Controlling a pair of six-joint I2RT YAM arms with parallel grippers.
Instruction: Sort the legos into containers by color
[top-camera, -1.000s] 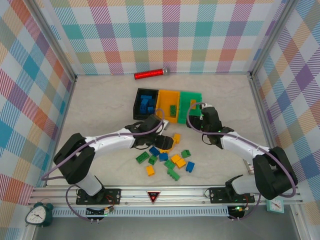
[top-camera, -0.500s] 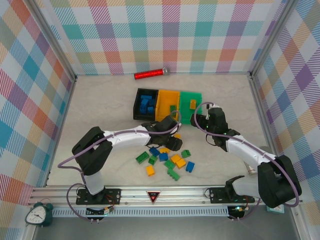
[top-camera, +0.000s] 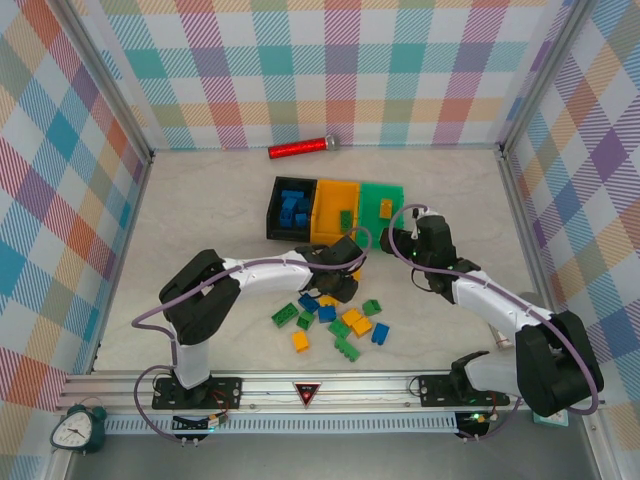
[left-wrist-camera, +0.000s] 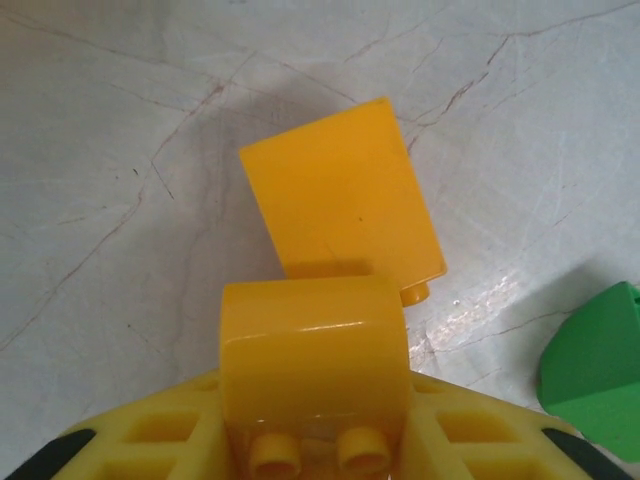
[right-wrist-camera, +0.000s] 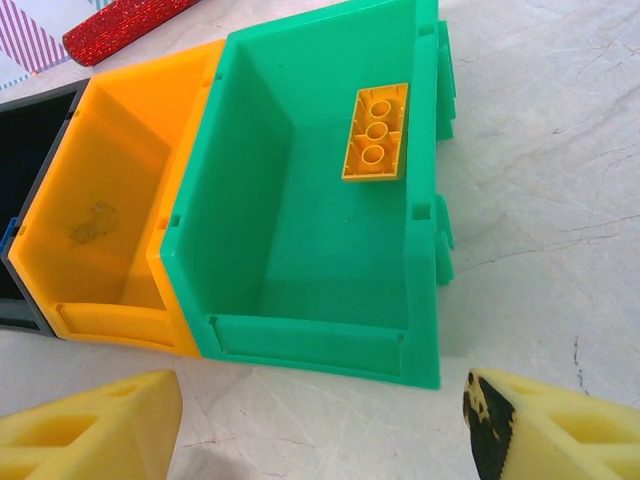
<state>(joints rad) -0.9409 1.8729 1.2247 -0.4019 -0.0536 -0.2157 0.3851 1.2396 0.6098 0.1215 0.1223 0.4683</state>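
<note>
Yellow-orange lego (left-wrist-camera: 313, 335) pinched between left gripper (top-camera: 345, 285) fingers, low over table (left-wrist-camera: 100, 150). Second yellow lego (left-wrist-camera: 340, 195) lies just beyond the fingertips, green lego (left-wrist-camera: 595, 355) to their right (close). Best to lift straight up, then clear the near rim of the green bin. Right gripper (right-wrist-camera: 320, 420) spread wide, empty, just short of green bin (right-wrist-camera: 300, 230); the gap between the arms looks tight.

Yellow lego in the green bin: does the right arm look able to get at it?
Probably yes. The right hand hovers open just before the green bin, whose top is open, and the yellow lego lies alone inside, nothing over it.
</note>
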